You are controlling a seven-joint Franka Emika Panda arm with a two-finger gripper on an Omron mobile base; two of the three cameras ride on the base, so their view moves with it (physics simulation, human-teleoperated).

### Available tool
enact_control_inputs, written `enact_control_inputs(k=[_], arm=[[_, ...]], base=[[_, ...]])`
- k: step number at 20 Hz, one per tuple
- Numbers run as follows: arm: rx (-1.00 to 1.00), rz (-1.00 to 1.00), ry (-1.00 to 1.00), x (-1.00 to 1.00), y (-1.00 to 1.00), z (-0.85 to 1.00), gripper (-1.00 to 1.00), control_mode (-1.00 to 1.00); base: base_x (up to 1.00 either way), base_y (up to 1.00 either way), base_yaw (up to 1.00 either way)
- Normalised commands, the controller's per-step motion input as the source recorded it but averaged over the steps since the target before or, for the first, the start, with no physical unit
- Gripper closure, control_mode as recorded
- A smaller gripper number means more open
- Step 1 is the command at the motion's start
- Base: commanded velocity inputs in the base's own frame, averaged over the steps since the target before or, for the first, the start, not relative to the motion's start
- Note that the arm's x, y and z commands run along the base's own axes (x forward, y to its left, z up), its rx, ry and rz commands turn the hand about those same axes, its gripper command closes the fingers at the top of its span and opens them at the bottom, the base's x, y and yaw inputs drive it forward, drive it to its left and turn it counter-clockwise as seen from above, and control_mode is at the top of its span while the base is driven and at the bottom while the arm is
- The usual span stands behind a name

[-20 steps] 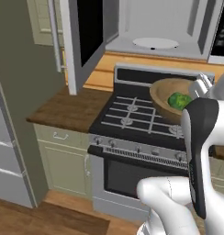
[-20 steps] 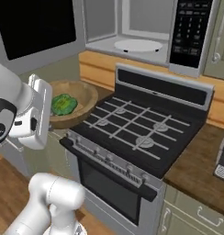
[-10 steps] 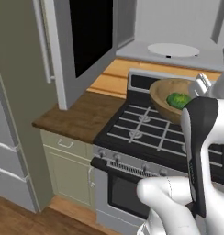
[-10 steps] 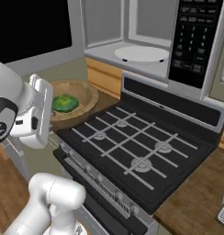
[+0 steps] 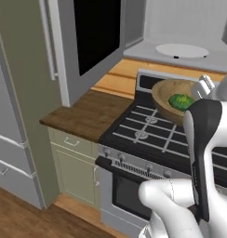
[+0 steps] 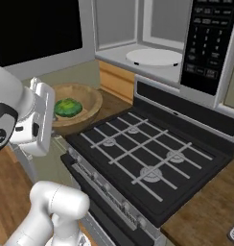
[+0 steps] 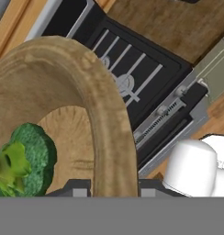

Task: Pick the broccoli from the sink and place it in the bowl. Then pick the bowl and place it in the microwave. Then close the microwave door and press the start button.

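My gripper (image 7: 107, 188) is clamped on the thick rim of the bowl (image 7: 63, 105), one dark finger tip on each side of the wall in the hand view. I am holding the brown wooden bowl up in the air, above the stove (image 6: 152, 158). The broccoli (image 7: 19, 158) lies inside the bowl, a bright green lump resting on its floor, close to the near wall. From the left base view the bowl hangs over the black burner grates, just below the microwave (image 5: 180, 46). The microwave stands open, with its white round turntable (image 6: 154, 56) showing inside the pale interior. The microwave door (image 5: 90, 39) is swung wide to the left. A wooden counter (image 5: 85, 116) lies left of the stove.
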Motion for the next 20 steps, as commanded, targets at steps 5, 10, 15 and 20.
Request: enact_control_inputs(k=[5, 10, 15, 20], arm=[[0.0, 0.0, 0.0, 0.0, 0.0, 0.0, 1.0, 1.0], [0.0, 0.0, 0.0, 0.0, 0.0, 0.0, 1.0, 1.0], [0.0, 0.0, 0.0, -0.03, 0.0, 0.1, 1.0, -1.0], [0.0, -0.07, -0.09, -0.25, -0.1, 0.53, 1.0, -1.0]], base=[[0.07, -0.05, 0.2], [0.12, 0.0, 0.15], [-0.02, 0.03, 0.01], [0.0, 0.0, 0.0]])
